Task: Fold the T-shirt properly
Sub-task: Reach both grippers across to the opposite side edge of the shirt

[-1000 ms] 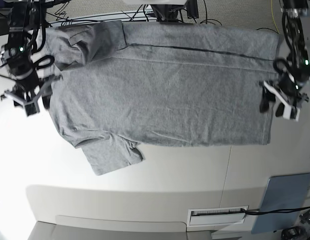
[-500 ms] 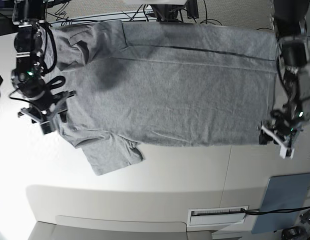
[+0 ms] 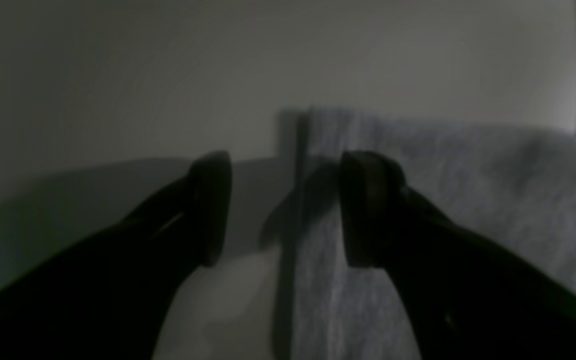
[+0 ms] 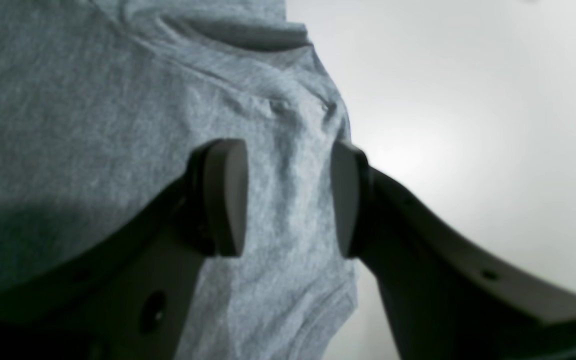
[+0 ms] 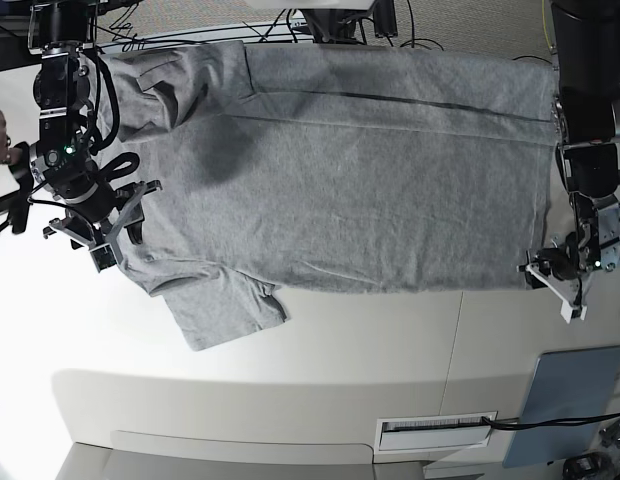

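Base view: I see the table point(image 5: 320, 350) filling the frame, with the T-shirt point(image 5: 350, 190) spread flat, plain grey side up, across its upper half; one sleeve lies at lower left, the other is folded over at upper left. My right gripper point(image 5: 115, 222), at left, stands spread over the shirt's edge near the lower sleeve, holding nothing. My left gripper point(image 5: 556, 281), at lower right, stands spread astride the shirt's corner, one finger point(image 3: 368, 210) over cloth.
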You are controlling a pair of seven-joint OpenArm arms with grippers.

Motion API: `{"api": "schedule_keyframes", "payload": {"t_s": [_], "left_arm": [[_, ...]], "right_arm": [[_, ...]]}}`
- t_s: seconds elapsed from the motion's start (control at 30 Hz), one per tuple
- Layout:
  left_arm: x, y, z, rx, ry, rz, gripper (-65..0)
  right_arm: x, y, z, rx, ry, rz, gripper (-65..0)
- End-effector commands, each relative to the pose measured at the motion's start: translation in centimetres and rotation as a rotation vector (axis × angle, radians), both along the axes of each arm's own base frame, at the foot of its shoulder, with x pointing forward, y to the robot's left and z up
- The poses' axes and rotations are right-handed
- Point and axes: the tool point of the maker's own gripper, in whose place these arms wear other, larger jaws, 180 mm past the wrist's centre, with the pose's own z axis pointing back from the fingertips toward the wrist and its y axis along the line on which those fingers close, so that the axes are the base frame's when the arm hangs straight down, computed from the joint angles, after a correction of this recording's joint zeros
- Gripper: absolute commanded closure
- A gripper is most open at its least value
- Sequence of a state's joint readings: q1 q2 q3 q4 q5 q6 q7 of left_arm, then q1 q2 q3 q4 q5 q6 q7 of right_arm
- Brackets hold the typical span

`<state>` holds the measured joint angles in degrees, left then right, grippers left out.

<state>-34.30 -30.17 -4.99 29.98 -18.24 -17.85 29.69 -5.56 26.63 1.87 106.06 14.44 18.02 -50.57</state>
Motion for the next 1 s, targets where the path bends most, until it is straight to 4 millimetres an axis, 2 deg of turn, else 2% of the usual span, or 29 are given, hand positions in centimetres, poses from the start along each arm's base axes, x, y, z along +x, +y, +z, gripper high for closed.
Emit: {"api": "schedule_keyframes", "payload": {"t_s": [0.0, 0.17, 0.4, 0.57, 0.63, 0.73, 0.83, 0.97], "left_arm": [[1.7, 1.0, 2.4, 0.012, -0.066, 0.008, -35.0], [1.6, -1.5, 2.4, -0.054, -0.075, -0.119, -34.9], [1.7, -2.9, 1.8, -0.079, -0.062, -0.133, -33.6], [1.5, -3.5, 1.2, -0.083, -0.051, -0.129, -23.8], [1.2, -3.6, 0.8, -0.085, -0.045, -0.129, -16.0], [0.8, -3.5, 0.4, -0.083, -0.044, -0.128, -0.2], [0.2, -3.3, -0.2, -0.062, -0.024, -0.139, 0.0], [-0.2, -3.1, -0.6, -0.046, -0.009, -0.145, 0.0]], "right_arm": [[0.8, -0.3, 1.5, -0.012, -0.051, 0.004, -27.1], [0.8, -0.3, 1.5, -0.012, -0.049, 0.003, -27.1], [1.1, -0.1, 1.9, -0.005, -0.078, 0.013, -27.1], [2.3, 0.1, 3.7, -0.033, -0.199, 0.049, -27.1], [2.6, 0.0, 4.2, -0.057, -0.226, 0.055, -27.1], [3.2, -0.2, 4.9, -0.062, -0.244, 0.049, -27.1], [4.2, -1.2, 4.8, -0.068, -0.228, 0.018, -29.5], [6.8, -2.7, 3.4, -0.033, -0.177, -0.003, -35.0]]}}
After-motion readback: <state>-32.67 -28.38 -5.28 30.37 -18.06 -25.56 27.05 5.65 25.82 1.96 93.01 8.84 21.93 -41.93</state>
